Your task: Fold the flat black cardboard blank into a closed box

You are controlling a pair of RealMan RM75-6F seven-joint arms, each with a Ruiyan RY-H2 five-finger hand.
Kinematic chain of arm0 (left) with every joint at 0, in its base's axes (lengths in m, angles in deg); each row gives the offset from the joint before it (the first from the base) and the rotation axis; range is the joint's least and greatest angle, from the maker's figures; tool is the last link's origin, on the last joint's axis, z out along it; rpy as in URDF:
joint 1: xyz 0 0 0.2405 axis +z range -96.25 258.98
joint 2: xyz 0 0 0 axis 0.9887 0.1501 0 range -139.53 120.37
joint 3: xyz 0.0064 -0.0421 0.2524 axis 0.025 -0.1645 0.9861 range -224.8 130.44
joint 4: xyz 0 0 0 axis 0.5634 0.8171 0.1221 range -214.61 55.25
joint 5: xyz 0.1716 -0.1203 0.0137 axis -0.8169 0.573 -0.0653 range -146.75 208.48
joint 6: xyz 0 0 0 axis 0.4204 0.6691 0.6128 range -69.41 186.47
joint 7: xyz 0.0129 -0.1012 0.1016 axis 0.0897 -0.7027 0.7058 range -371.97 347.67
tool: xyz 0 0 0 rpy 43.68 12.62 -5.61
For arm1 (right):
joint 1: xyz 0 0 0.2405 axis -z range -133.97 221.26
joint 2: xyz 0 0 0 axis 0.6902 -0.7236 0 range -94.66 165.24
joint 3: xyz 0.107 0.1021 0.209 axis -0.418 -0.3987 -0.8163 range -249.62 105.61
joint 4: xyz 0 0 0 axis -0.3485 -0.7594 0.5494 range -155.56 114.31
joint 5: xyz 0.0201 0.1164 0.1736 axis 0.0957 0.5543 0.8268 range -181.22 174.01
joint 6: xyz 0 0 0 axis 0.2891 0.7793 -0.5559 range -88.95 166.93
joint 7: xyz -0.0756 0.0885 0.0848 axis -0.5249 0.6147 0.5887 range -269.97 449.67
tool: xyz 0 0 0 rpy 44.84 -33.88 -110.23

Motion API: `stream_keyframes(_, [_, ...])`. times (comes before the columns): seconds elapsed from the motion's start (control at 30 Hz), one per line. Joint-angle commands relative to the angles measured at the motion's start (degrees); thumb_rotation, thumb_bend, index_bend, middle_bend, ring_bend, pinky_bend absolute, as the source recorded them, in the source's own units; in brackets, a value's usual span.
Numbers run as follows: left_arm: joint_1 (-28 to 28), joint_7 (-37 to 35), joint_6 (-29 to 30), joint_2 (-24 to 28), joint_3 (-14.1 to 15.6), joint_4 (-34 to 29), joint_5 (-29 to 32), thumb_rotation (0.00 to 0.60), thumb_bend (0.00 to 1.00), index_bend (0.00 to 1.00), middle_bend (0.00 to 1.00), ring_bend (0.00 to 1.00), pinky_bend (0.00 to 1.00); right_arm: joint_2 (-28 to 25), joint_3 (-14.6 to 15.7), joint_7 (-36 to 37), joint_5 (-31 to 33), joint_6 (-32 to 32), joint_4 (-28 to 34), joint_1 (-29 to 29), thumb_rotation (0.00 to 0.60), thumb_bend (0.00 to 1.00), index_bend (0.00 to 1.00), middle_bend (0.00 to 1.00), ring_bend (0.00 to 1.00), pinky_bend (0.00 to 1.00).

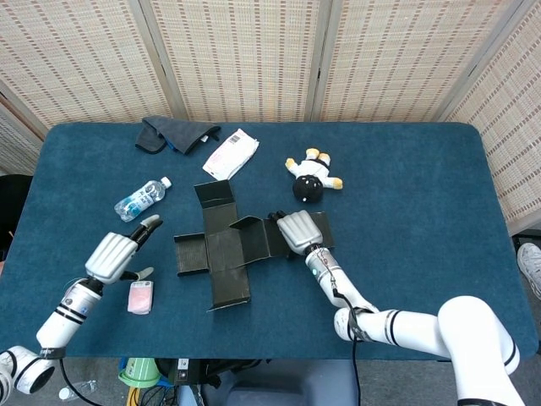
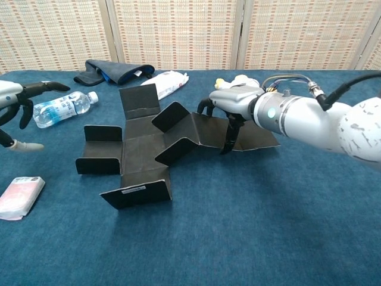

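Around the water bottle point(image 1: 141, 199) lie a dark cloth point(image 1: 173, 134), a white packet point(image 1: 231, 154), a plush toy point(image 1: 311, 178) and, nearer the front edge, a small pink-white case point(image 1: 139, 297)

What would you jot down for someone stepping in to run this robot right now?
Right hand: resting on the right panel of the black cardboard blank, fingers over its edge; grip unclear.
Left hand: open, holding nothing, above the table left of the blank, near the water bottle.
Done: several flaps stand up. Left: raise the walls, close the box.
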Motion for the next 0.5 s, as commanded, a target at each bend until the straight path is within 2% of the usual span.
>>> stream_keyframes(0.03, [-2.3, -2.0, 1.5, -5.8, 1.1, 7.6, -2.7, 0.6, 0.16, 0.0, 0.0, 0.58, 0.75, -0.3, 0.0, 1.7, -0.7, -1.1, -0.6, 0.4, 0.6, 0.02, 0.25, 0.29, 0.82, 1.0])
stream_keyframes(0.2, [-4.1, -4.6, 4.4, -12.3, 1.6, 17.8, -4.4, 0.6, 0.16, 0.0, 0.0, 0.57, 0.75, -0.8, 0.0, 4.1, -2.5, -2.2, -1.3, 1.0, 0.6, 0.02, 0.25, 0.29, 0.82, 1.0])
stream_keyframes(0.33, [-5.4, -6.6, 4.5, -16.9, 2.5, 24.8, -4.7, 0.6, 0.16, 0.0, 0.0, 0.57, 0.75, -0.9, 0.1, 5.8, -3.4, -3.0, -2.1, 1.5, 0.6, 0.02, 0.25, 0.29, 0.82, 1.0])
stream_keyframes(0.5, [-6.5, -7.2, 4.0, -19.9, 4.0, 30.2, -5.2, 0.6, 0.16, 0.0, 0.0, 0.57, 0.75, -1.0, 0.2, 7.1, -3.7, -3.9, -2.9, 1.8, 0.6, 0.02, 0.25, 0.29, 0.82, 1.0])
